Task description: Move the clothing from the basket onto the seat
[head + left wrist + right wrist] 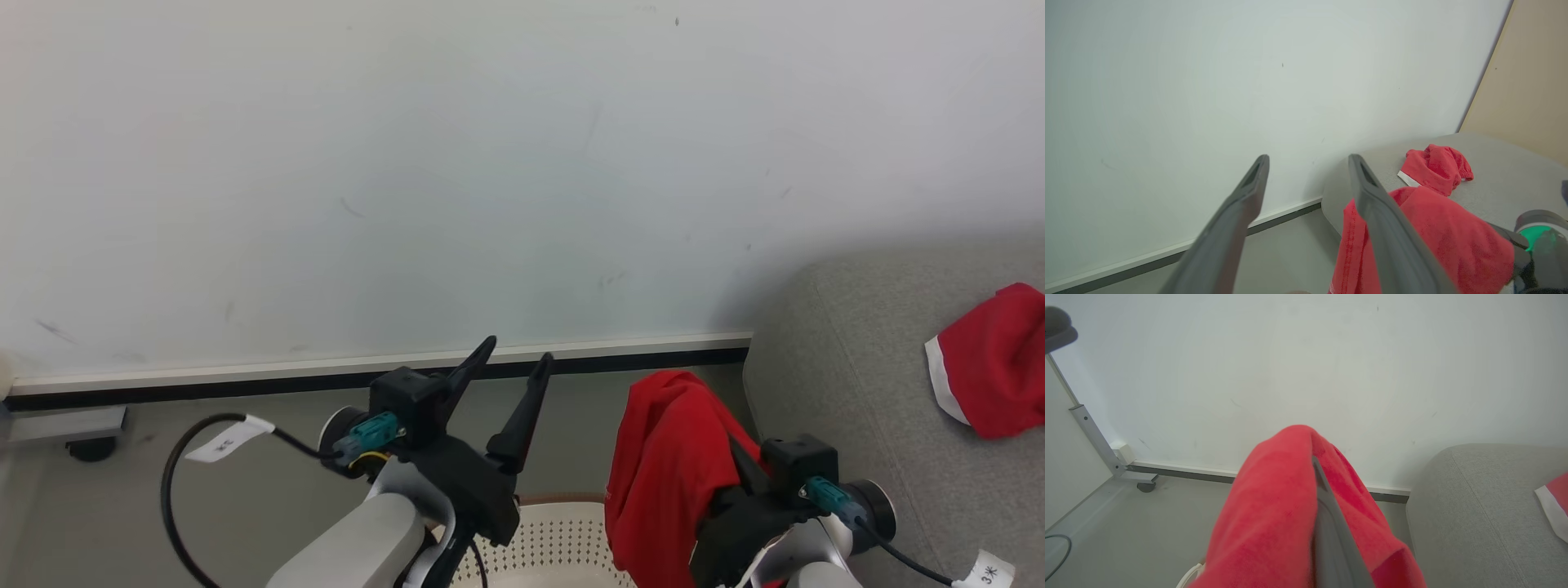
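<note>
- Head view: the left gripper (518,353) stands above the basket (563,535) with its two dark fingers spread and nothing between them.
- The basket's cream, perforated wall and brown rim show at the bottom edge, between the two arms.
- A red garment (665,465) hangs in soft folds over the right gripper (741,459) and hides most of its fingers. It is lifted above the basket's right side, just beside the seat (841,367).
- A second garment (992,359), red with a white band along its edge, lies on the grey seat at the right.
- Behind them are a pale wall (408,163) and a grey floor (245,490).
- Left wrist view: the left gripper's fingers (1249,192) are wide apart and empty.
- The red garment (1437,232) droops at the lower right. Past it the second garment (1437,167) sits crumpled on the seat (1506,183), white trim showing.
- Right wrist view: the red garment (1274,506) is bunched over the right gripper. One grey finger (1331,514) shows near the middle, closed against the cloth, so the gripper is clamped on it.
- The seat (1478,506) lies to the right, with a corner of the second garment (1555,498) at its edge.
</note>
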Controlling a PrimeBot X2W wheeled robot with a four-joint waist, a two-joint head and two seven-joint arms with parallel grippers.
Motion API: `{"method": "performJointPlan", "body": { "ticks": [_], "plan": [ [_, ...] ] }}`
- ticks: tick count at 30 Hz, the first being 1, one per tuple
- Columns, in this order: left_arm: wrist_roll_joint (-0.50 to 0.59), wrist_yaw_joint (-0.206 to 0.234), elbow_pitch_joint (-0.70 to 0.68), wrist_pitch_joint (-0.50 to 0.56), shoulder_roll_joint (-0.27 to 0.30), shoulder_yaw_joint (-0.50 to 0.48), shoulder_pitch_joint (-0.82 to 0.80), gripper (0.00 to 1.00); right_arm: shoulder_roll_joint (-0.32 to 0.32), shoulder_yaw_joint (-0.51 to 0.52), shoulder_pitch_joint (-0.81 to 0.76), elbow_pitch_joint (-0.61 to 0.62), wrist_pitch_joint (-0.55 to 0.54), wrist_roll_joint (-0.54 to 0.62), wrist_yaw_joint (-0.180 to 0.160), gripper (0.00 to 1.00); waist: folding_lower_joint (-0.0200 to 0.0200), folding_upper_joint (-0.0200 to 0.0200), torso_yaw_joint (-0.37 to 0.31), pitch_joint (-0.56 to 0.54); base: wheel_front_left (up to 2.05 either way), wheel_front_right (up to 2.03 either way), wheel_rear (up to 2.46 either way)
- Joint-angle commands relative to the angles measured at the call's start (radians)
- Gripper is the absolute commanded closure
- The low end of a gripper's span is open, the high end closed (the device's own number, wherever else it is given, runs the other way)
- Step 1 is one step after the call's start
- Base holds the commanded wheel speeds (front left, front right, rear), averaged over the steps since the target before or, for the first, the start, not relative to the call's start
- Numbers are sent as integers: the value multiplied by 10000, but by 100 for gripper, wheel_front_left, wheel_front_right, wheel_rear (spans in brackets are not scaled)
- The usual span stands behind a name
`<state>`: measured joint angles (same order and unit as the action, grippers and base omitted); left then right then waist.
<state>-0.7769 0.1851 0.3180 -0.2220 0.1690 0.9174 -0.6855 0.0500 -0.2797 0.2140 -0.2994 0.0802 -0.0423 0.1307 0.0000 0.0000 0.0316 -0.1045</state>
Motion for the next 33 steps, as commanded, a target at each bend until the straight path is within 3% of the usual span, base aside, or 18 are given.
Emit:
{"method": "performJointPlan", "body": {
  "ticks": [1, 9, 15, 25, 33],
  "plan": [
    [47, -29, 79, -139, 142, -78, 262, 0, 6, 38, -19, 123, 50, -52, 1, 100, 0, 0, -27, 8, 0, 0, 0],
    [582, -10, -86, -441, 614, -875, 1581, 0, 6, 381, -49, 505, -48, -107, 1, 100, 0, 0, -79, 77, 0, 0, 0],
    [1420, -44, -921, -448, 647, -1963, 2925, 0, 6, 783, -229, 721, -75, -130, 1, 100, 0, 0, 8, 130, 0, 0, 0],
    [2531, -482, -1726, -444, 759, -3081, 4671, 0, 5, 1087, -458, 914, -137, -149, 1, 100, 0, 0, 47, 126, 0, 0, 0],
    [3246, -601, -2269, -445, 542, -4255, 6102, 0, 5, 1159, -604, 1042, -173, -154, 1, 100, 0, 0, -26, 175, 0, 0, 0]
  ]
}}
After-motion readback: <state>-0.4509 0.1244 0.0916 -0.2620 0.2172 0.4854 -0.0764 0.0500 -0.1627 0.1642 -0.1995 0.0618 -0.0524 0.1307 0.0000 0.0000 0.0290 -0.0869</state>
